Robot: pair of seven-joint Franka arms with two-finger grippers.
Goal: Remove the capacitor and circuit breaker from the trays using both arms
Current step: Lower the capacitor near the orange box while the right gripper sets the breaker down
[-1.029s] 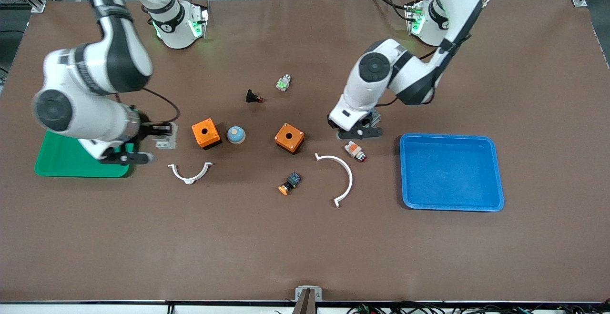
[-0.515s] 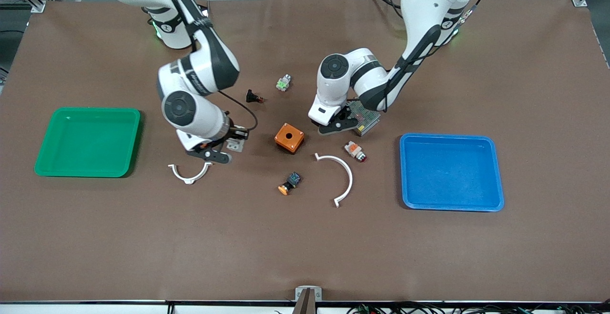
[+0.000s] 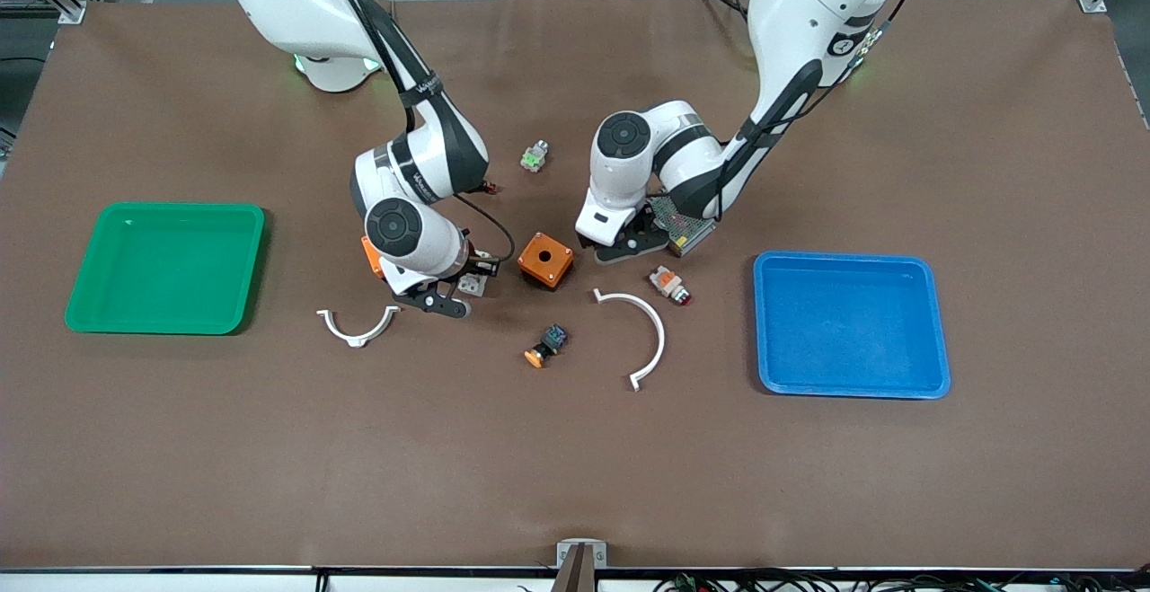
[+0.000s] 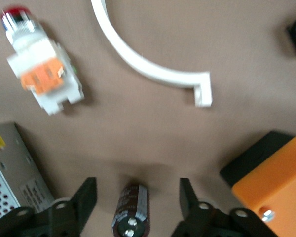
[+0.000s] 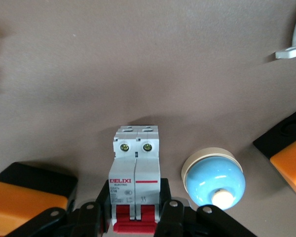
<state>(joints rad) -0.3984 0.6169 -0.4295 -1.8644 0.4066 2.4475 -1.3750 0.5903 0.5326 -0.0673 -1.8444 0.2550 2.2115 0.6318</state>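
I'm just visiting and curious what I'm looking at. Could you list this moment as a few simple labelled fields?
left gripper: open, fingers either side of the capacitor, which lies on the table between them
right gripper: shut on the circuit breaker, low over the table beside the blue dome
green tray: at the right arm's end, nothing in it
blue tray: at the left arm's end, nothing in it

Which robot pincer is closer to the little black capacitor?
Left. The left pincer stands open around the capacitor on the table; the right pincer is toward the right arm's end, gripping the circuit breaker.
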